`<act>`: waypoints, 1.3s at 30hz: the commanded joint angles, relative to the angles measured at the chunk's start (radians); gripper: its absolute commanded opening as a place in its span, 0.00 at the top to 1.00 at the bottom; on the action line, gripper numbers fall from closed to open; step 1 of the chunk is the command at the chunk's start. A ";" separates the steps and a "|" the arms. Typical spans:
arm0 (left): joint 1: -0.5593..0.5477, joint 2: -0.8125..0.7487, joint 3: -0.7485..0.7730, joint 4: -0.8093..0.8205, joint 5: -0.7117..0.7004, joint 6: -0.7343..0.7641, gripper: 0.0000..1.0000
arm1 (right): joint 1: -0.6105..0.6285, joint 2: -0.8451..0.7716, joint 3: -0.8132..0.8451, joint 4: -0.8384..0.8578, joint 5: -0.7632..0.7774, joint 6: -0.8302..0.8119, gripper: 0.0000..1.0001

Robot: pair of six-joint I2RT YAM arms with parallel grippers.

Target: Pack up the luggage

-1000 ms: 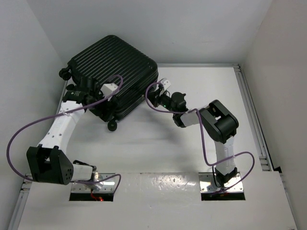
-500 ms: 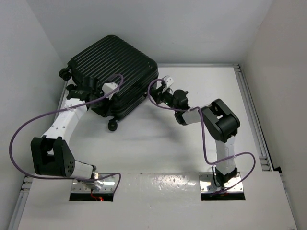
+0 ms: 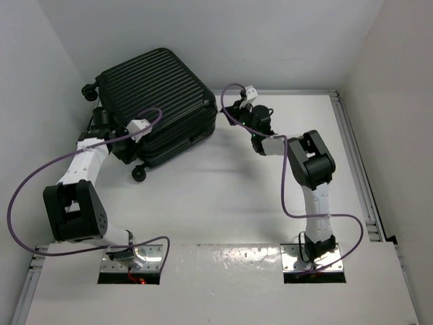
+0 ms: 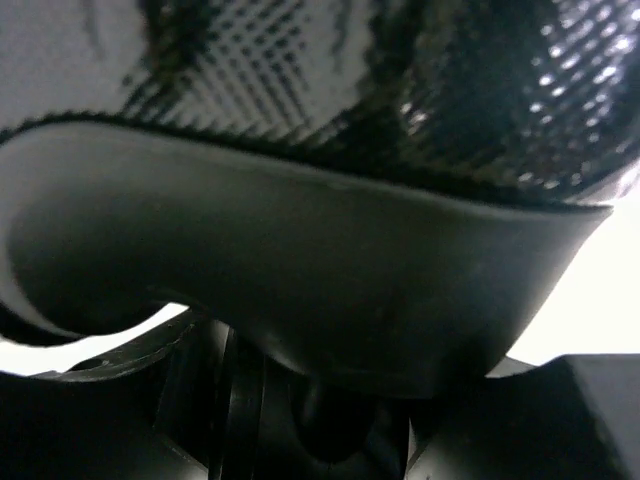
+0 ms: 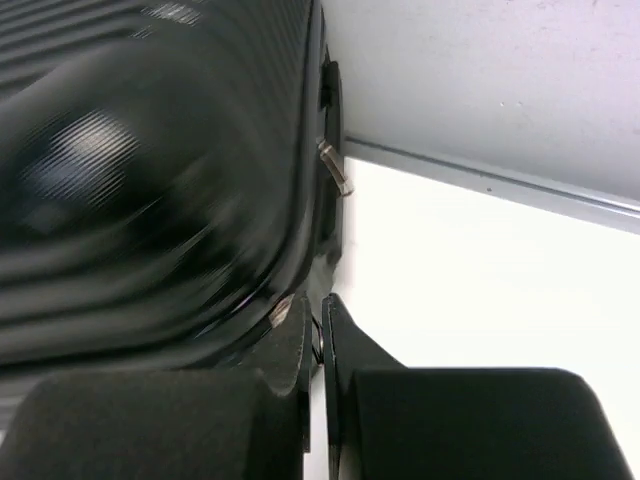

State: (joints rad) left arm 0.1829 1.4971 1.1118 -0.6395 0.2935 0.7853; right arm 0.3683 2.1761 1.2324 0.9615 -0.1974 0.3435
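I can't read any text, label, brand mark or number from my feeds. The ribbed shell of the luggage (image 3: pixel 159 95) shows no legible print in the overhead view, and both wrist views are too close and blurred to make out any lettering.

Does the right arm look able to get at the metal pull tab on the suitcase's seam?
Probably yes: the right gripper sits beside the luggage, metal pull tab just ahead, nothing between.
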 commanded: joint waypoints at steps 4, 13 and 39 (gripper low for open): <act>0.104 0.284 0.134 0.327 -0.306 0.097 1.00 | -0.127 0.189 0.342 0.019 0.214 0.008 1.00; 0.050 0.356 0.233 0.336 -0.221 0.081 1.00 | -0.109 0.467 0.763 -0.049 0.236 0.087 1.00; 0.069 0.388 0.261 0.241 -0.185 0.031 0.89 | -0.167 0.336 0.553 0.168 -1.151 0.226 0.36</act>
State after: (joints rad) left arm 0.2771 1.7298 1.4223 -0.9985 0.2535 0.9661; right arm 0.1452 2.4992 1.7622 1.0515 -1.3033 0.5873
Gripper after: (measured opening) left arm 0.568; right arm 0.636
